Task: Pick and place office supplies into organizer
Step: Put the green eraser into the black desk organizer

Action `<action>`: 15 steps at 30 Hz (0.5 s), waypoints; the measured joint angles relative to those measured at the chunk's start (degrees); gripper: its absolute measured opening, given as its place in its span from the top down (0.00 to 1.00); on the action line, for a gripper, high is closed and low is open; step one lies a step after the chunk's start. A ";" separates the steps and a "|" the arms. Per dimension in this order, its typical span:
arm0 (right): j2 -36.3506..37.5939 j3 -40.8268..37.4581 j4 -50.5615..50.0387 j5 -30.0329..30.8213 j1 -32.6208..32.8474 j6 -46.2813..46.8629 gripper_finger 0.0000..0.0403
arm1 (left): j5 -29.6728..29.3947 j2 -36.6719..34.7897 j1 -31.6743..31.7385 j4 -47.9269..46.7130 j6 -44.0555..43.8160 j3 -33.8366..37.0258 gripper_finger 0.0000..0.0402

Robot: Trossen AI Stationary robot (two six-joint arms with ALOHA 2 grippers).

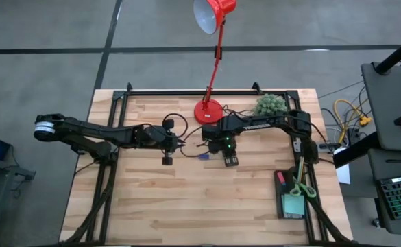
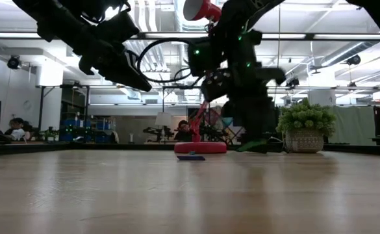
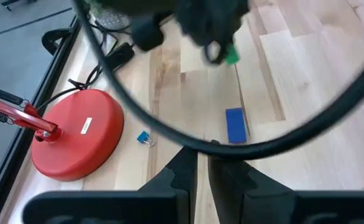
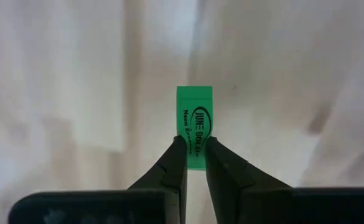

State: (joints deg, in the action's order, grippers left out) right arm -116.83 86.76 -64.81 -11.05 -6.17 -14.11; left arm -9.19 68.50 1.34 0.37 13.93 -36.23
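- The right gripper (image 4: 194, 152) has its two fingers pinched on a small green eraser (image 4: 195, 121) with dark print; only the eraser's near end sits between the tips, the rest sticks out beyond them.
- In the low view that green piece (image 2: 251, 145) appears just clear of the tabletop (image 2: 190, 195), so I judge the step in hand to be lifting and carrying it.
- With so little of it held, the grip looks shallow; carry it slowly and level, with no sudden wrist turns, or it may pivot or slip out.
- The organizer (image 1: 290, 197) lies at the table's near right corner, well apart from the right gripper, with the green-handled scissors (image 1: 301, 185) and a light-teal sticky-note pad (image 1: 294, 204) already in it. Choose a free compartment and lower close before letting go.
- The left gripper (image 3: 197, 168) is shut on nothing, hovering above a blue eraser (image 3: 235, 125) and a small blue binder clip (image 3: 144, 138) beside the red lamp base (image 3: 76, 134). It hangs close to the right gripper, so keep the outbound path clear of it and its cable.
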 joint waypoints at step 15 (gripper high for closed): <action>10.68 -1.16 -15.12 -2.60 13.84 21.89 0.91 | -0.09 -0.01 0.04 -1.46 -0.09 0.00 0.94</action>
State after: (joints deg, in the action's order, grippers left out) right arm -106.15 85.60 -79.93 -13.65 7.67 7.78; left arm -9.28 68.49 1.39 -1.09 13.85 -36.23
